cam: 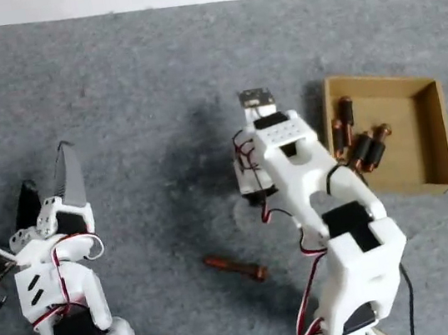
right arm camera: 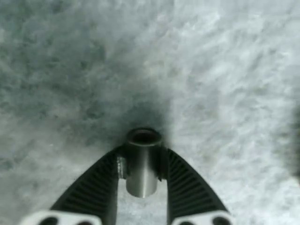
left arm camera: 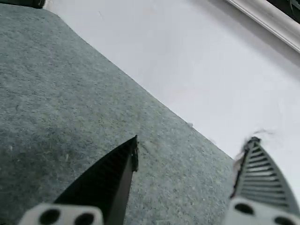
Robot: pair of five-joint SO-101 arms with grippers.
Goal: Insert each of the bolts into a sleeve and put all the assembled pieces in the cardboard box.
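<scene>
- Sleeve (right arm camera: pixel 142 161), a dark metal tube, is gripped between the two ribbed fingers of the right claw (right arm camera: pixel 142 151). Its open end points up toward the wrist, away from the grey table (right arm camera: pixel 225 70).
- Whether the tube's far end touches the table cannot be told; a dark shadow is cast just ahead of it.
- The right arm (cam: pixel 329 194) is folded forward over the middle of the table, with its wrist turned downward.
- The left claw (left arm camera: pixel 194 140) is spread wide with nothing between its fingers. It is raised and aimed across the table toward the far edge.
- One copper-coloured bolt (cam: pixel 235 268) is laid flat on the table, behind the right claw toward that arm's base and well apart from the left claw.
- The cardboard box (cam: pixel 431 132) is set to the right of the right claw, near the arm. Assembled pieces (cam: pixel 364 146) are piled inside it against the wall nearest the claw.
- Those pieces overlap, so their number is hard to make out.
- Both arm bases are cut off by the near edge of the high view.
</scene>
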